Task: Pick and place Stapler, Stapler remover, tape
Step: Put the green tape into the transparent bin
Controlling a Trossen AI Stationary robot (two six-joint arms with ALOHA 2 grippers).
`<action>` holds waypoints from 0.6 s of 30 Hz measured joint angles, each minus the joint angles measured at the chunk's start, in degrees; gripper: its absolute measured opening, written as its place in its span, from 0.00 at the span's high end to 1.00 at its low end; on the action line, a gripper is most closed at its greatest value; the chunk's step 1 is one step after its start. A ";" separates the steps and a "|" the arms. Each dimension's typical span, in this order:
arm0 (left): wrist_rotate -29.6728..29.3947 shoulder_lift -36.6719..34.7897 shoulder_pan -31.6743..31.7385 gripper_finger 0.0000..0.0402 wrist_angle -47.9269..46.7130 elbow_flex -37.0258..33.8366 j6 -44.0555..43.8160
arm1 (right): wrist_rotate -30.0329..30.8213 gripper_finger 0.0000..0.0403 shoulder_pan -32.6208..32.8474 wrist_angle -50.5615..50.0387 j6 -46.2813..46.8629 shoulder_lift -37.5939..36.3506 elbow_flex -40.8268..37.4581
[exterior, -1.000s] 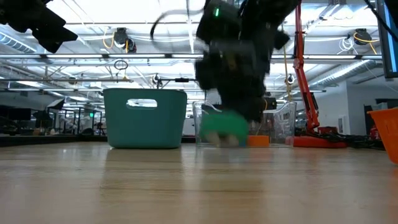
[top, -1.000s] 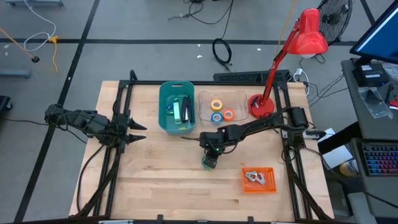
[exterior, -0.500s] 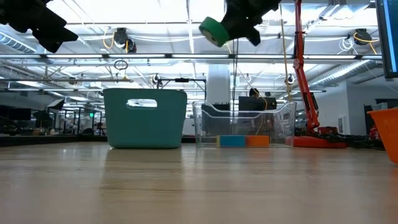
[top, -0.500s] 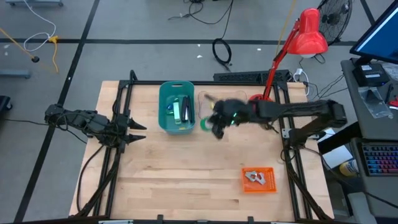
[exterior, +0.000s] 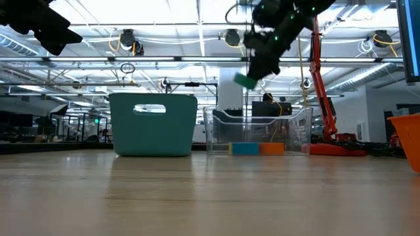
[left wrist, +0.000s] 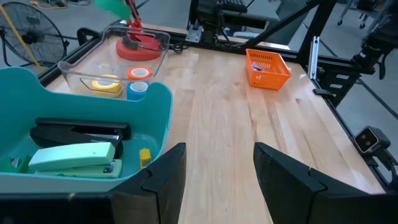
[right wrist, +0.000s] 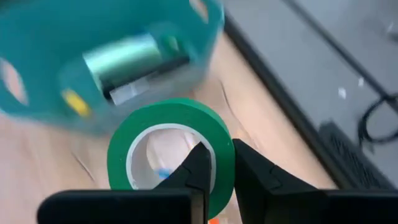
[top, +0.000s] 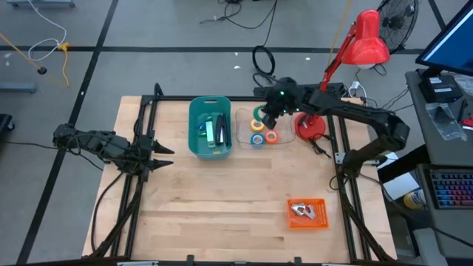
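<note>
- R gripper (top: 264, 116) up in the air over the clear bin (top: 244, 117), pinching the wall of the green tape roll (right wrist: 169, 154): one finger inside the ring, one outside, jaws narrow. In low view the roll (exterior: 245, 80) hangs well above the bin rim.
- L gripper (top: 164, 157) parked at table's left side, fingers (left wrist: 163, 180) apart w/ nothing between; idle.
- Clear bin holds the yellow roll (top: 258, 125), blue roll (top: 256, 139), orange roll (top: 271, 136). Teal bin (top: 195, 125) just beside it holds the black stapler (left wrist: 79, 132) and pale green stapler (left wrist: 73, 155). Orange tray (top: 319, 217) w/ the small claw pieces well apart, near table's front right.
- Risk 1: grip is on one thin wall only; roll could pivot or slip if arm swings fast.
- Risk 2: release from this height, roll may land on edge, bounce off the rolls below and hop the rim.
- Risk 3: teal bin next door and red lamp base (top: 310, 125) on the other side; a small lateral error puts tape in wrong bin or clips the lamp.
- Vs. earlier: 1 s ago R gripper was low at table centre, green roll at the wood surface. Half a sec ago lifted, near the teal/clear bin boundary. Now further back, over the clear bin. L arm unchanged; bin contents unchanged.
</note>
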 joint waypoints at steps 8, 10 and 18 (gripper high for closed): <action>-0.67 0.00 0.00 0.53 0.02 0.00 0.00 | -2.28 0.91 -2.34 -6.73 -9.18 6.42 -0.01; -2.01 0.00 0.00 0.53 0.04 0.00 -0.02 | -4.14 0.91 -2.34 -8.28 -10.79 7.53 0.01; -6.11 0.00 0.00 0.53 0.07 0.00 -0.03 | -4.53 0.90 -2.33 -12.15 -17.89 13.27 0.01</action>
